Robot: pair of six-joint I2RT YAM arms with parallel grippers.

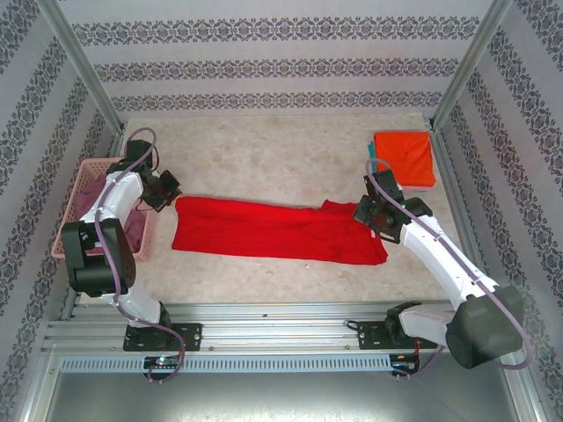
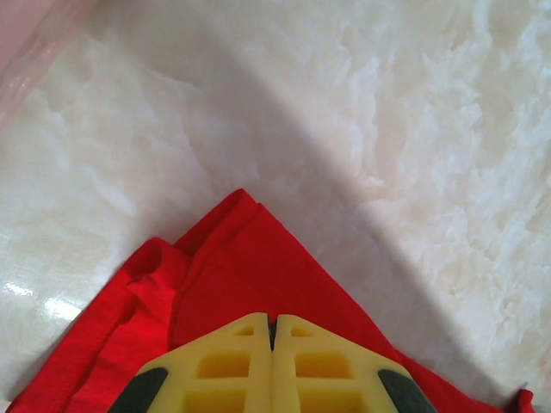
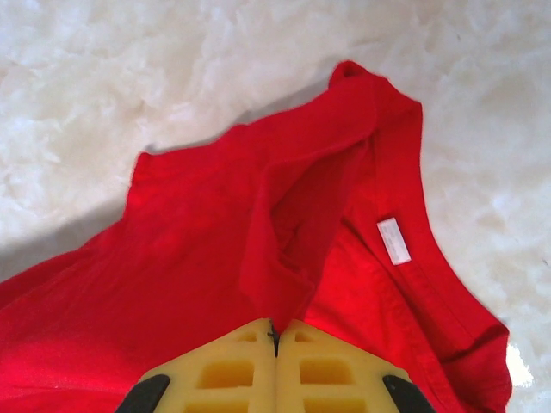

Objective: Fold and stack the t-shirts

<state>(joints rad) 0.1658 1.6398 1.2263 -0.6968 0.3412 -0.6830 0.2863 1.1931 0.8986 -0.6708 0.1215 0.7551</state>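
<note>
One red t-shirt (image 1: 273,233) lies spread across the middle of the table (image 1: 264,158). The left gripper (image 1: 172,195) is clenched over its left corner, hold unclear. The right gripper (image 1: 369,214) pinches a fold beside the collar (image 3: 428,274).

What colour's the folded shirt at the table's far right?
Orange. The folded shirt shows best in the top external view.

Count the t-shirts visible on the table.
4: a red t-shirt spread in the middle, an orange t-shirt folded at the far right corner, a teal and a pink t-shirt edge peeking beneath it. The pink basket on the left may hide another.
</note>
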